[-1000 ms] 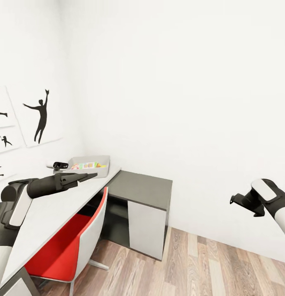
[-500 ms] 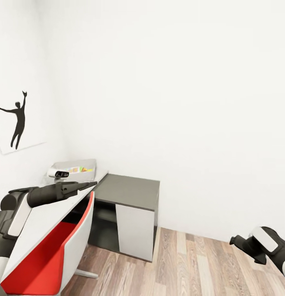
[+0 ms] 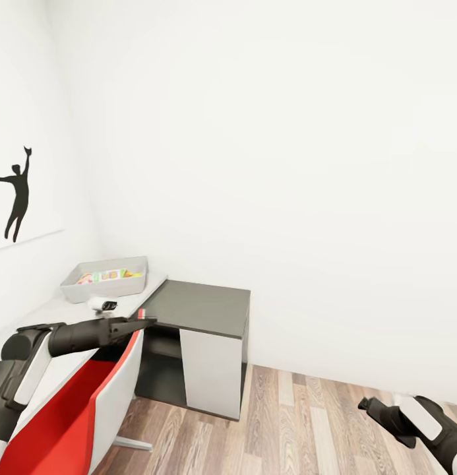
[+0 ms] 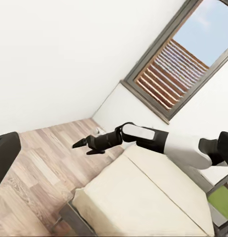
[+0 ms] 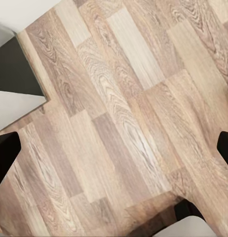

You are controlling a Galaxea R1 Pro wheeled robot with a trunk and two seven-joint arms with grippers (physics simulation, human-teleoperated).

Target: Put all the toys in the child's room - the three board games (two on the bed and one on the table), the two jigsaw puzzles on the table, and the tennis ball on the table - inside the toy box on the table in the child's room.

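One shallow pale grey toy box, sloping-sided, sits on the smooth grey desk, colourful flat pieces inside. Left end effector open wide, empty. Right end effector: spread wide, above wood-plank floor.

White wall fills upper left of frame. Window at upper right: dark frame, slatted brown blind over lower part, blue sky above. Bed at lower right, cream mattress, grey edge. Wood-plank floor at lower left. Right arm crosses centre from right edge: white forearm, black wrist. Right end effector points left over floor, fingers spread wide apart. Dark finger at left edge, blurred.
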